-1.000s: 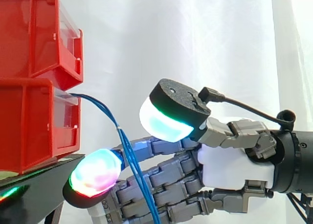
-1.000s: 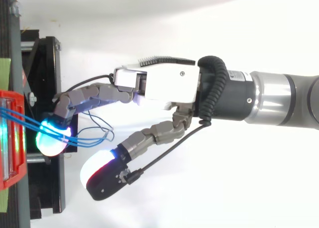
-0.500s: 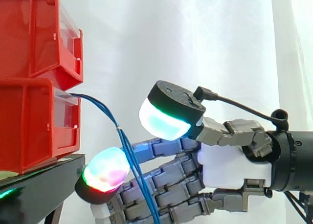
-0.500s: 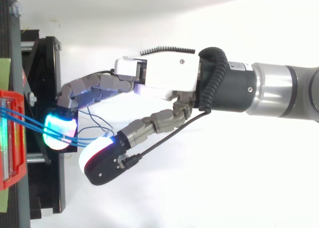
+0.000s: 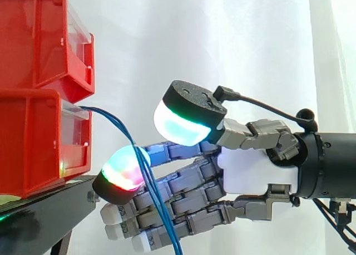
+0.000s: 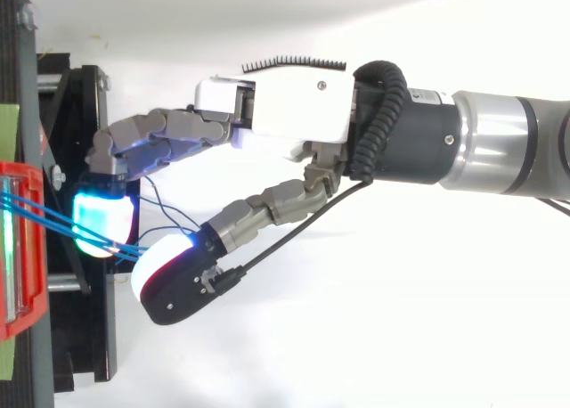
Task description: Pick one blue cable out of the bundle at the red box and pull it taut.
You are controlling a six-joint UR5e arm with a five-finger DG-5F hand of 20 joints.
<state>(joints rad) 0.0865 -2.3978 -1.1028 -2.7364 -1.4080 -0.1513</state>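
Several thin blue cables (image 5: 114,124) leave the lower red box (image 5: 33,143) at its front lip and droop down to the right. In the top view the cables (image 6: 49,223) run from the red box (image 6: 18,248) into the gap between a cyan-glowing fingertip (image 6: 98,221) and the white thumb pad (image 6: 153,267). My hand (image 5: 250,174) reaches in from the right with its fingers nearly straight and the thumb raised above them. The cables hang across the front of the glowing fingertip (image 5: 123,172). Thumb and fingertip stand apart, not pinching.
A second red bin (image 5: 39,38) is stacked on the lower one. Both rest on a black stand (image 5: 39,210), whose edge lies just under and left of the fingertips. A white curtain (image 5: 222,43) hangs behind.
The hand has risen and edged left. The lit fingertip came up behind the hanging cables, and the thumb pad has swung closer to it.
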